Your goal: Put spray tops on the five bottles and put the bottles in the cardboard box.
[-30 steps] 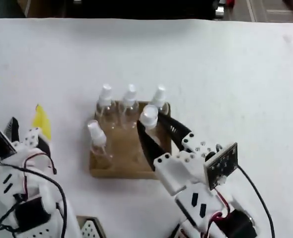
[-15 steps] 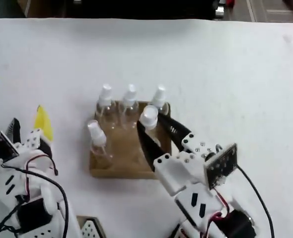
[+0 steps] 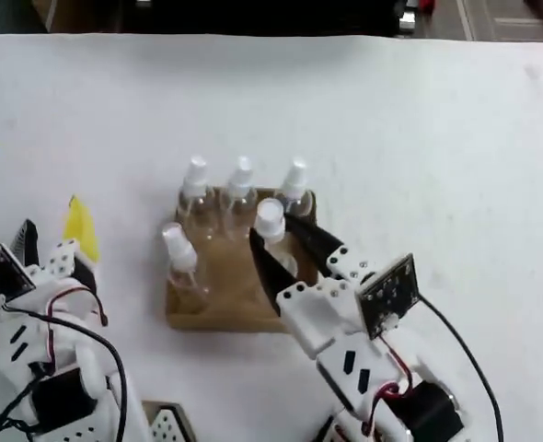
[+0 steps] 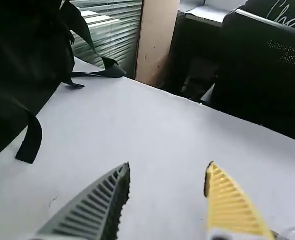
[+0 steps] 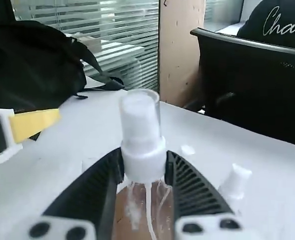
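A shallow cardboard box (image 3: 218, 313) lies at the table's middle. Three clear bottles with white spray tops stand along its far side (image 3: 196, 189) (image 3: 242, 189) (image 3: 295, 189), and another bottle (image 3: 177, 258) stands at its left. My right gripper (image 3: 271, 232) is shut on a fifth bottle (image 3: 271, 219), upright over the box's right part. In the right wrist view the black fingers (image 5: 95, 187) clamp the white collar of that bottle (image 5: 141, 145). My left gripper (image 3: 49, 230) sits left of the box, open and holding nothing, its grey and yellow fingers (image 4: 227, 200) spread over the bare table.
The white table (image 3: 437, 138) stretches wide behind and to the right of the box. A black bag (image 4: 17, 75) lies at the table's far edge and a dark chair (image 5: 257, 75) stands beyond it. A small grey part (image 3: 166, 424) sits at the front edge.
My right arm has shifted a little to the left and turned, carrying the held bottle slightly further over the box. The left arm has barely moved.
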`<state>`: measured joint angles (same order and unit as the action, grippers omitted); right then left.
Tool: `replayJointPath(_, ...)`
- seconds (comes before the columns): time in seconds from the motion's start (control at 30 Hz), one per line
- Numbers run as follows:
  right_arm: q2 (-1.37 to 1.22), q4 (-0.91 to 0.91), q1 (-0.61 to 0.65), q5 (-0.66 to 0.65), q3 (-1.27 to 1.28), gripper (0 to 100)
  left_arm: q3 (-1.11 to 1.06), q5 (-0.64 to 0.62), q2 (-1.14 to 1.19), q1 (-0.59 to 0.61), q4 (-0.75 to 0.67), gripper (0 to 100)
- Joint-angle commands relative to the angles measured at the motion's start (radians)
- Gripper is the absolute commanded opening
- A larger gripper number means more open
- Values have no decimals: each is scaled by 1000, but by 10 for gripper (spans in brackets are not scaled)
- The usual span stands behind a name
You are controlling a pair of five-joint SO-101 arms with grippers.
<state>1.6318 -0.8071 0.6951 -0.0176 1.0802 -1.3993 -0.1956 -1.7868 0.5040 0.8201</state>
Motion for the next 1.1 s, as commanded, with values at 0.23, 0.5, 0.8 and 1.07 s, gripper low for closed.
replayJointPath(0.23, 5, 12, -107, -5, 64, 15, 8, 14, -18, -10, -31, 234)
replayJointPath(0.5, -2, 12, -74, -11, 87, 15, 8, 14, -18, -10, -31, 234)
replayJointPath(0.8, 4, 19, -76, -12, 186, 17, 8, 14, -18, -10, -31, 234)
replayJointPath(1.07, 5, 10, -74, -11, 201, 99, 8, 14, -18, -10, -29, 234)
